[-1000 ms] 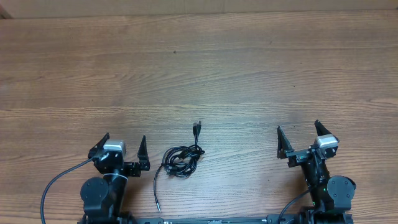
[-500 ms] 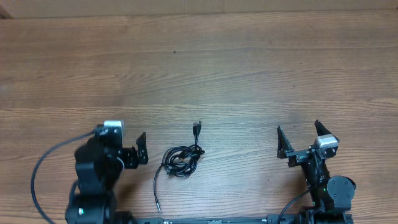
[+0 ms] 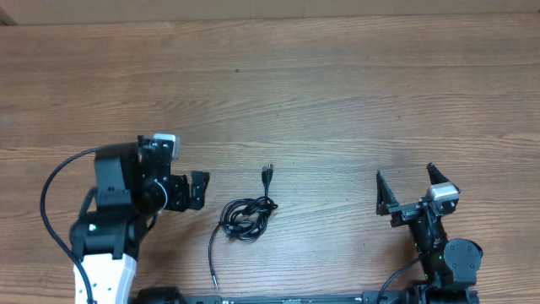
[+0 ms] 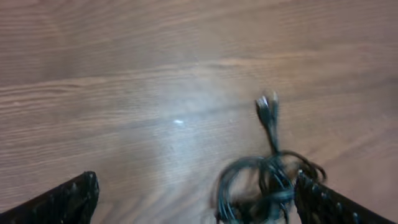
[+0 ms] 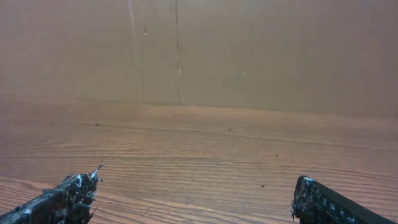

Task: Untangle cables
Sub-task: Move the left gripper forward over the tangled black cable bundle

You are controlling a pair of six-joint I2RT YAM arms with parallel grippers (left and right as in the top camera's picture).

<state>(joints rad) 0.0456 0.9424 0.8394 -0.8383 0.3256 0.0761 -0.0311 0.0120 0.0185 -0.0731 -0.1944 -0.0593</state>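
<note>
The left arm has swung out and turned, so the left pincer (image 3: pixel 201 190) now points toward the cables (image 3: pixel 246 218), which lie near, just in front of it and closer to one of its fingers. I think it is preparing a first grab. Its jaws stand wide open and hold nothing. The right pincer (image 3: pixel 407 187) has not moved; it is well apart from the cables, also wide open and empty. I count two pincers, one tangled bundle and two plugs (image 3: pixel 268 173); how many cords are inside I cannot tell.
</note>
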